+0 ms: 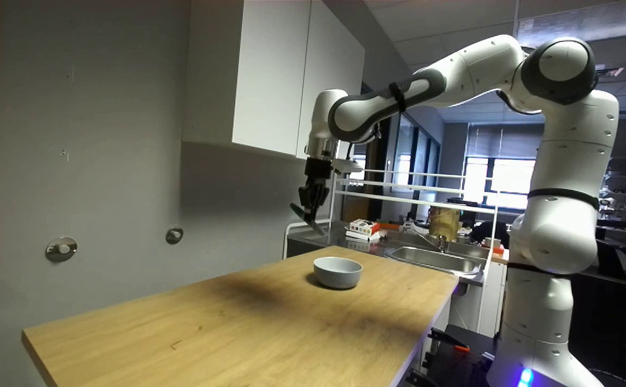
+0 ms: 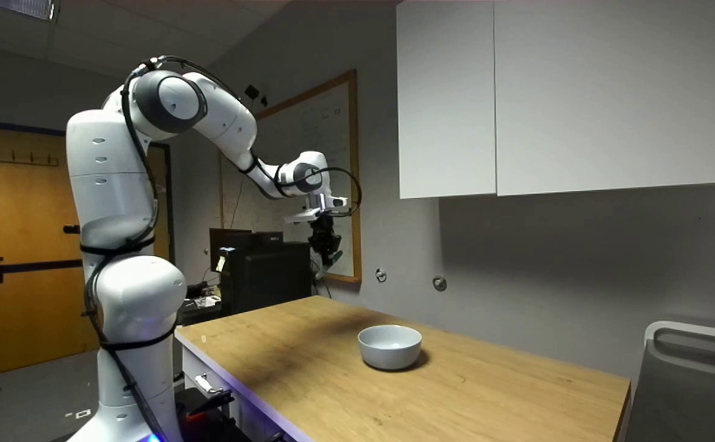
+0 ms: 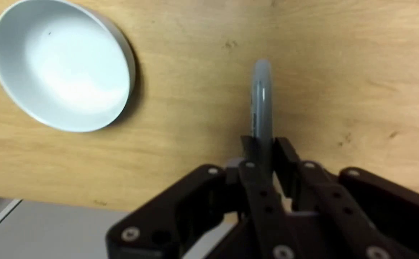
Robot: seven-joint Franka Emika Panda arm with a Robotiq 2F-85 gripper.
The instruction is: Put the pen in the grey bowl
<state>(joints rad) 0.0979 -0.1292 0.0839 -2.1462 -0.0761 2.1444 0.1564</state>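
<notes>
While the gripper (image 3: 261, 151) clamps the pen (image 3: 262, 97) between its jaws, both hang in the air, the pen on a slant; its upper end looks green in both exterior views, though it is too small there to be sure. Lower down, apart from them, the grey bowl (image 3: 65, 68) stands upright on the wooden table (image 3: 202, 90). Behind, white cupboards (image 1: 270, 80) hang on a grey wall (image 1: 92, 134).

The pen (image 3: 262, 95) had a glossy, plastic-looking surface; the grey bowl (image 3: 72, 68) looked smooth, the countertop (image 1: 211, 333) grained, knotted wood, the sink (image 1: 438, 259) shiny metal, the wall cabinet (image 2: 615, 92) smooth and matt.
</notes>
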